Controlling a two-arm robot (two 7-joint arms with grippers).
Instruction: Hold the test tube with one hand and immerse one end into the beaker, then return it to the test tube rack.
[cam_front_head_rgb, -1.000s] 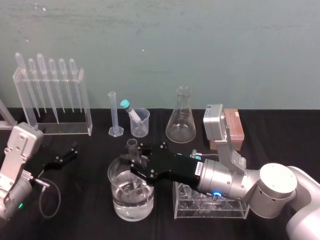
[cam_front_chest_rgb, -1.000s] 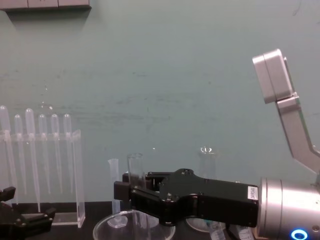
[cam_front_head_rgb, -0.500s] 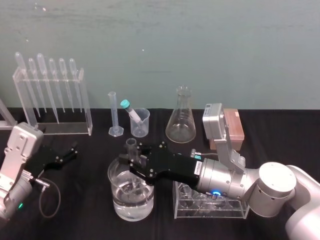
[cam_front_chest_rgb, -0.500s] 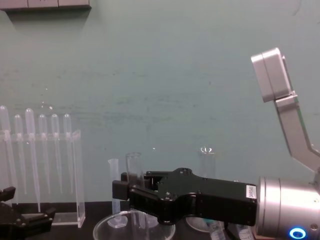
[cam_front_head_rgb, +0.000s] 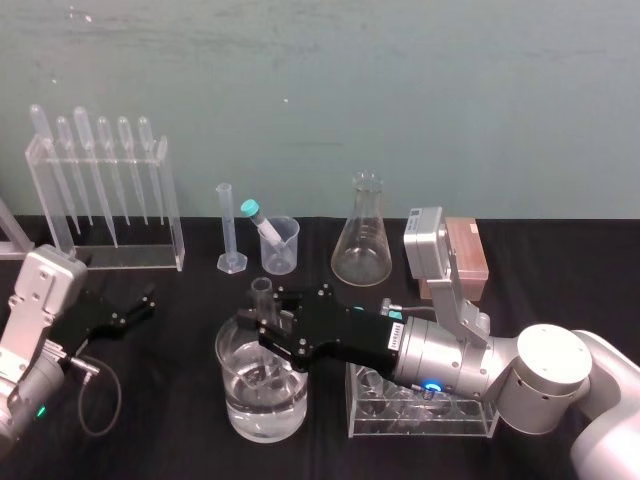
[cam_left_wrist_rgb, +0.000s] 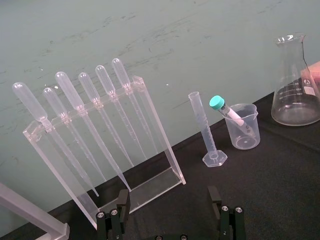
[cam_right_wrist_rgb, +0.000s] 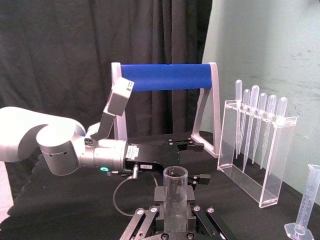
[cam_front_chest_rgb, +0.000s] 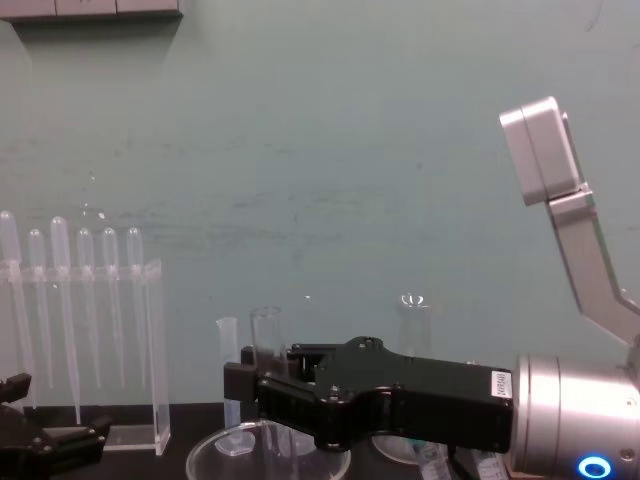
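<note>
Right gripper (cam_front_head_rgb: 268, 322) clamped on the upright test tube (cam_front_head_rgb: 262, 293) over the water-filled glass dish (cam_front_head_rgb: 262, 418) — the small beaker (cam_front_head_rgb: 281, 245) stands behind — so lower it plumb, clear of the rim; left gripper (cam_front_head_rgb: 140, 303) parked at left, jaws wide.

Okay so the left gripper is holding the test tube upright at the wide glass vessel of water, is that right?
Not quite. It is the right gripper that holds the test tube upright at the wide glass vessel of water, as the head view shows. The left gripper sits idle at the left, open and holding nothing.
</note>
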